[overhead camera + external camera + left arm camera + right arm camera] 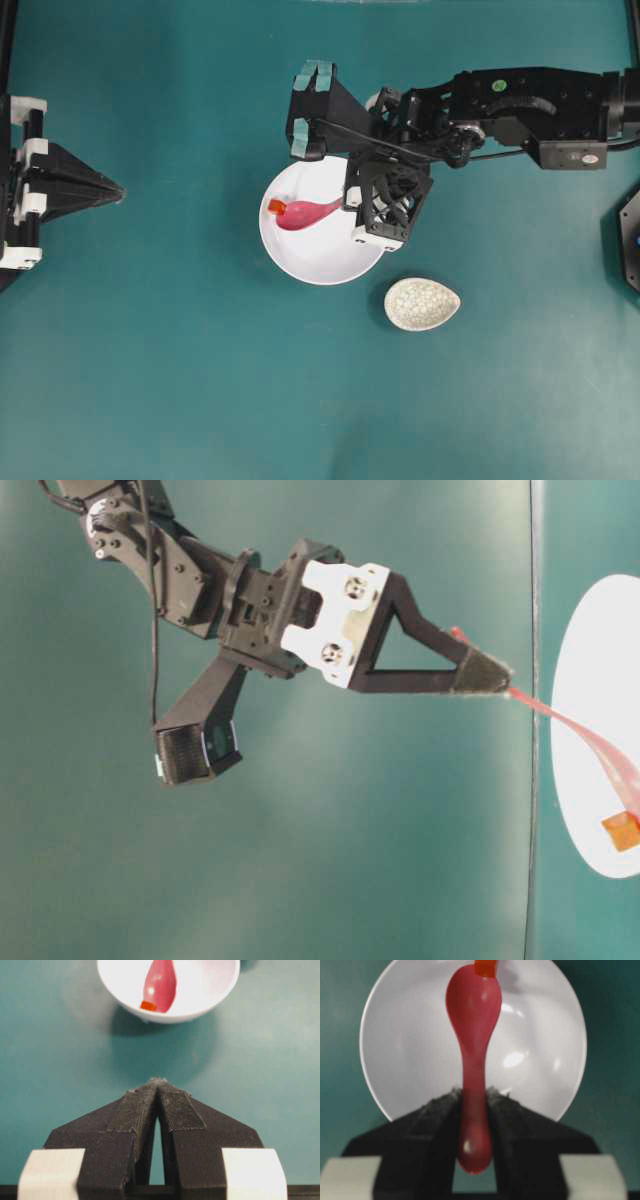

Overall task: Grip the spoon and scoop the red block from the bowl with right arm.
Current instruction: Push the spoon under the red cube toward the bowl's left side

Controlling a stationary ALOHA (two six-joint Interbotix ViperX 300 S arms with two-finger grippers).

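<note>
Two fingers of the right gripper (pixel 472 1110) pinch the handle of the spoon (pixel 472 1035), seen closest in the right wrist view: the handle runs up between the pads, its rounded end poking out behind them. Further out, the spoon's scoop reaches over the inside of the bowl (pixel 405 1050), and at its very tip sits the red block (pixel 485 967), touching or just past the front edge of the scoop. Whether the block is on the lip or only against it cannot be told. From above, the block (pixel 277 206) lies near the bowl's left rim (pixel 300 270), with the spoon (pixel 308 213) pointing at it. The speckled spoon rest (pixel 422 304) lies just beside the bowl, untouched. Farthest off, the left gripper (pixel 110 190) rests at the table's edge, its fingers pressed together on nothing.

My guess is the scoop is mid-attempt. The main risk is pushing the block along the bowl wall instead of getting under it, or over the rim. The grip on a smooth, glossy handle could also let the spoon twist and tip the block out.
</note>
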